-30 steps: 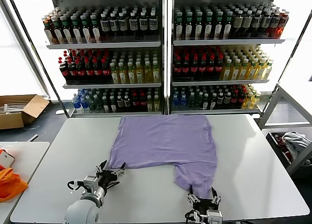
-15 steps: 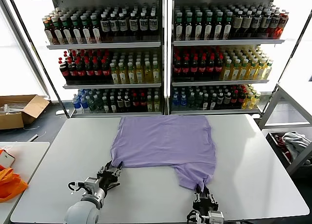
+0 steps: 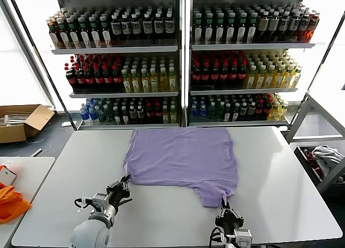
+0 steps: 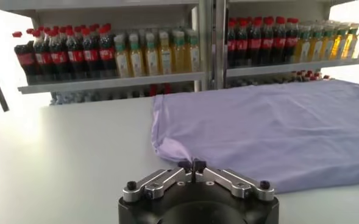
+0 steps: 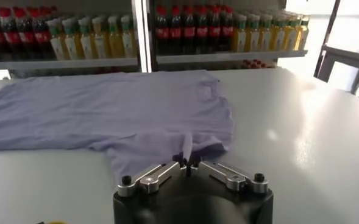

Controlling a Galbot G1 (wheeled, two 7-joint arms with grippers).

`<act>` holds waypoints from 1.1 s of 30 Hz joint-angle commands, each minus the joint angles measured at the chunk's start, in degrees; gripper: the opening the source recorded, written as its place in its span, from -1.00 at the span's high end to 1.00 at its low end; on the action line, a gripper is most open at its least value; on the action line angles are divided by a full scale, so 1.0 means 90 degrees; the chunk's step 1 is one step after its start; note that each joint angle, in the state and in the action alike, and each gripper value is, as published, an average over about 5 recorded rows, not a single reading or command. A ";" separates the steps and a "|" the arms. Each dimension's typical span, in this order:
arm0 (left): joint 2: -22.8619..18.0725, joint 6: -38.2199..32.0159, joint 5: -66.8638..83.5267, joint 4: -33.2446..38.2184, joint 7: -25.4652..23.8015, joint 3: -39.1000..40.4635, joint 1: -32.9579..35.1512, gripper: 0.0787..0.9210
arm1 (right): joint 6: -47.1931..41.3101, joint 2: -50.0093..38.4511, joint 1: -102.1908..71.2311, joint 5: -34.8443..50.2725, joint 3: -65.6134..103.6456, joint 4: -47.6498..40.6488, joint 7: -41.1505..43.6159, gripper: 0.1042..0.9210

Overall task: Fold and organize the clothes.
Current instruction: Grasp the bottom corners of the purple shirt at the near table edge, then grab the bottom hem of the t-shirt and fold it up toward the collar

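Our left hand (image 3: 126, 181), low over the near left part of the white worktop (image 3: 280, 178), has its fingers pressed together on a pinch of the lavender T-shirt (image 3: 183, 156) at the garment's near left corner; in the left wrist view the cloth rises in a small peak into the closed tips of that hand (image 4: 192, 164). Our right hand (image 3: 225, 206), close to the worktop's near edge and right of centre, is likewise closed, pinching the tip of the flap of fabric that hangs toward us from the shirt's near right side; the right wrist view shows a thin fold of cloth drawn into the hand (image 5: 189, 162). The T-shirt itself lies spread flat across the middle of the worktop, its far hem near the far edge. Beyond the worktop stand shelves (image 3: 183, 46) packed with rows of bottled drinks, with a cardboard box (image 3: 21, 121) on the floor off the far left corner.
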State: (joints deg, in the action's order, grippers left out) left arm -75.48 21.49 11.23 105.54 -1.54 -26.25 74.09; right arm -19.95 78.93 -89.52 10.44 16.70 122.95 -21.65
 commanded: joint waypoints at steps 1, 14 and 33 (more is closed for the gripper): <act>-0.0021 -0.0232 0.0023 -0.0087 -0.0003 -0.0015 -0.0189 0.98 | 0.0171 0.0002 0.0391 -0.0025 0.0226 0.0074 0.0193 0.98; -0.0087 -0.0597 0.0405 -0.0961 0.0152 0.0132 -0.1335 0.98 | 0.0257 -0.0132 0.1838 0.0188 0.0385 -0.0727 0.0390 0.98; -0.0145 -0.0758 0.0454 -0.2768 0.0231 0.0555 -0.2764 0.98 | 0.0031 -0.0159 0.3963 0.0348 0.0074 -0.3245 0.0759 0.98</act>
State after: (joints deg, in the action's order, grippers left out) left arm -76.82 15.37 15.13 88.62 0.46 -22.10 55.44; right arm -19.48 77.64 -60.76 13.20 17.58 101.67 -15.44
